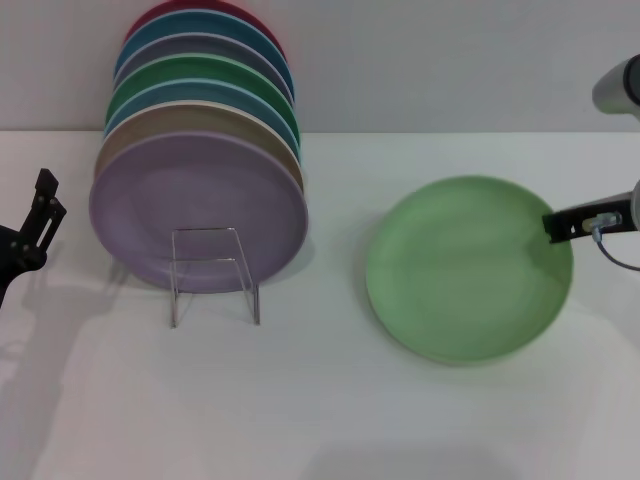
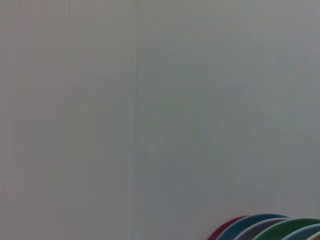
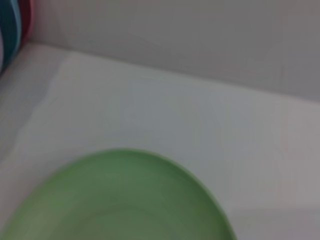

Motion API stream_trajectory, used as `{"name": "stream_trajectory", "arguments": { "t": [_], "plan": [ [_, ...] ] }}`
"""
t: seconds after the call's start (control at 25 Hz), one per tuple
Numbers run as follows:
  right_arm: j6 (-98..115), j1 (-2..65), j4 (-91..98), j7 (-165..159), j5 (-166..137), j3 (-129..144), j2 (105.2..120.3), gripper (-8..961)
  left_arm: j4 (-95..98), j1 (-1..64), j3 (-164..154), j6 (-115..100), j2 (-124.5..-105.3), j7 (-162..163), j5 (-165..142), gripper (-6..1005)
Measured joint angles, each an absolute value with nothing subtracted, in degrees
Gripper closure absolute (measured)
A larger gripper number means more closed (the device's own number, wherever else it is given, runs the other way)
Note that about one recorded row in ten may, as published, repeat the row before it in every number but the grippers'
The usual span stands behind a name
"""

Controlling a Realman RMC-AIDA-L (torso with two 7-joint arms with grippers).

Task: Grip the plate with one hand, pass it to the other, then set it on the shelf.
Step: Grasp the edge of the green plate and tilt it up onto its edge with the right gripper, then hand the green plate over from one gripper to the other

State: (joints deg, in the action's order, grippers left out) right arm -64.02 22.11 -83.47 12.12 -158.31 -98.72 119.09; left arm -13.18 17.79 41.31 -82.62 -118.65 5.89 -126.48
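Note:
The pale mint-green plate (image 1: 468,268) is at the right of the white table; it also fills the bottom of the right wrist view (image 3: 120,200). My right gripper (image 1: 562,224) reaches in from the right edge and is shut on the plate's right rim. The metal wire shelf (image 1: 213,275) stands at the left centre and holds a row of leaning plates. My left gripper (image 1: 30,225) hangs at the far left edge, left of the shelf and apart from it.
A lilac plate (image 1: 197,208) leans at the front of the rack, with tan, blue, dark green and red plates (image 1: 215,80) behind it; their rims show in the left wrist view (image 2: 270,227). A white wall runs along the table's back.

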Motion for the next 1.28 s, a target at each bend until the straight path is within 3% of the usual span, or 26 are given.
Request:
{"name": "stream_trajectory", "arguments": {
  "t": [0.4, 1.28],
  "plan": [
    [-52.3, 16.8, -90.2, 14.5, -160.5, -94.4, 119.14, 935, -12.9, 17.8, 41.2, -82.6, -118.70, 5.9, -126.5, 172],
    [-17.4, 9.0, -85.2, 14.8, -167.2, -83.0, 119.49, 935, -12.7, 17.6, 40.9, -82.6, -118.74, 5.9, -126.5, 173]
  ]
}}
